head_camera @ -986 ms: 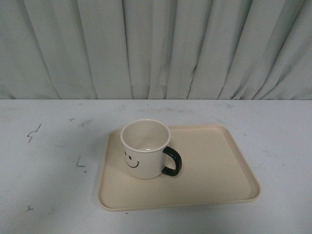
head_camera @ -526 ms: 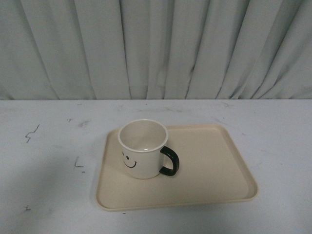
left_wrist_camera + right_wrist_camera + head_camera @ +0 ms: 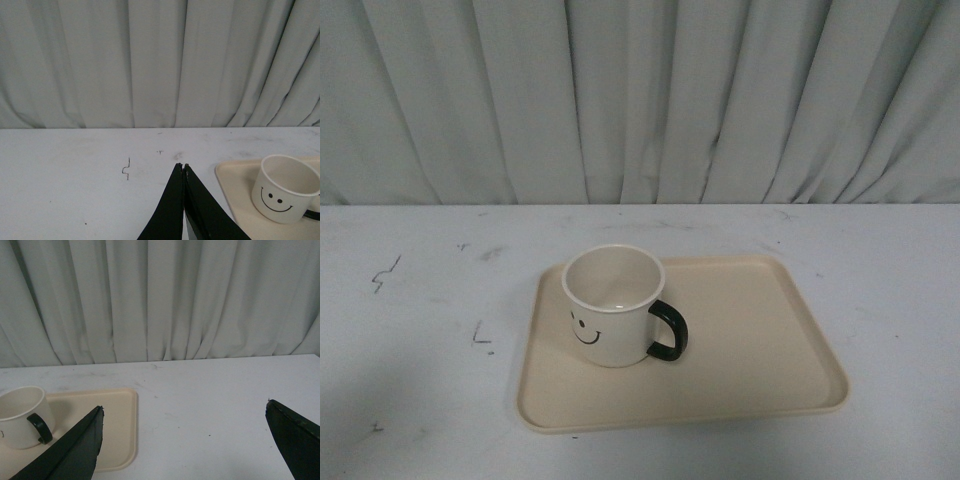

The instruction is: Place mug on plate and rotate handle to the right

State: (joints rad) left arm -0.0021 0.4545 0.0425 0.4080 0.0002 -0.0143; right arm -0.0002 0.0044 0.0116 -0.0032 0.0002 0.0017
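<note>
The cream-white mug [image 3: 613, 306] with a black smiley face stands upright on the left part of the beige plate [image 3: 760, 340]. Its black handle [image 3: 669, 331] points right and a little toward me. Neither gripper shows in the front view. In the left wrist view my left gripper [image 3: 182, 166] is shut and empty, over the table to the left of the plate [image 3: 240, 200] and mug [image 3: 283, 194]. In the right wrist view my right gripper [image 3: 185, 409] is open and empty, held away from the plate [image 3: 115, 425]; the mug [image 3: 22, 416] and handle [image 3: 41, 427] show beyond one finger.
The white table [image 3: 420, 300] has small dark scuff marks [image 3: 386, 272] on its left side. A pale pleated curtain [image 3: 640, 100] hangs along the far edge. The plate's right half is bare.
The front picture shifted slightly a second ago, so mug and plate sit a few pixels further left; over the last half second nothing has moved.
</note>
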